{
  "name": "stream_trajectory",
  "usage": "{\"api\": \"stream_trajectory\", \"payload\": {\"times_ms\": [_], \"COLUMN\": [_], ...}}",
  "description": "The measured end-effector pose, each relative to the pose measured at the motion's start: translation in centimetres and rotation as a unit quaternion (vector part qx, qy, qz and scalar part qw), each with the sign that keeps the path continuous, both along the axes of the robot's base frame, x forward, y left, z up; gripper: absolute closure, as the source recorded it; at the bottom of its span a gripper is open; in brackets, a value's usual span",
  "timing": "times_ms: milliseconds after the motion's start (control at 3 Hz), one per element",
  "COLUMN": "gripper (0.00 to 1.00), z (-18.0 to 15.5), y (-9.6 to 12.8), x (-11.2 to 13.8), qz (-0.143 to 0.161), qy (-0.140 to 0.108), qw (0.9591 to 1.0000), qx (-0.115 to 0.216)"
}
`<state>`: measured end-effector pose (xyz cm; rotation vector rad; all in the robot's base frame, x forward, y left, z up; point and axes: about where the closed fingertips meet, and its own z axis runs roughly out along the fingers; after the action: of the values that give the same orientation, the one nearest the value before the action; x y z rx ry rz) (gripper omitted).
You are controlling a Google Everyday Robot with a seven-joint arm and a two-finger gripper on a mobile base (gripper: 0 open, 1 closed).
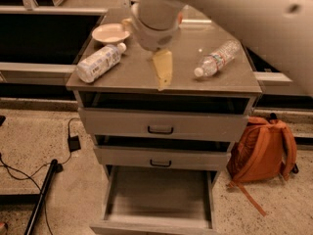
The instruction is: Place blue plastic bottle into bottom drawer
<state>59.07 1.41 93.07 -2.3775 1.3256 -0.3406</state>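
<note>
The blue plastic bottle, stout with a pale label and a white cap, lies on its side at the left of the grey cabinet's top. My gripper hangs over the middle of the top, right of that bottle and apart from it, holding nothing that I can see. The bottom drawer is pulled out, a wide shallow grey tray with nothing in it.
A slimmer clear bottle lies at the right of the top. A pale plate sits at the back left. The two upper drawers show black handles. An orange backpack leans right of the cabinet. Cables lie on the floor at the left.
</note>
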Motion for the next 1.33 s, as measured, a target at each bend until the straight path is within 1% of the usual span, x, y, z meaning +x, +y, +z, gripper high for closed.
{"api": "stream_trajectory", "payload": {"times_ms": [333,667,1000,1333], "gripper": [0.0,0.0,0.0,0.0], "z": [-2.1,-5.2,-6.8,-7.7], "y": [4.8,9.6,12.3,14.8], "x": [4.0,7.2,8.7,9.7], "qz": [0.084,0.15,0.184,0.212], "qy": [0.019,0.037,0.042,0.046], "qw": [0.9953,0.9831,0.9727,0.9618], "qx": [-0.044,-0.099,-0.135,-0.168]}}
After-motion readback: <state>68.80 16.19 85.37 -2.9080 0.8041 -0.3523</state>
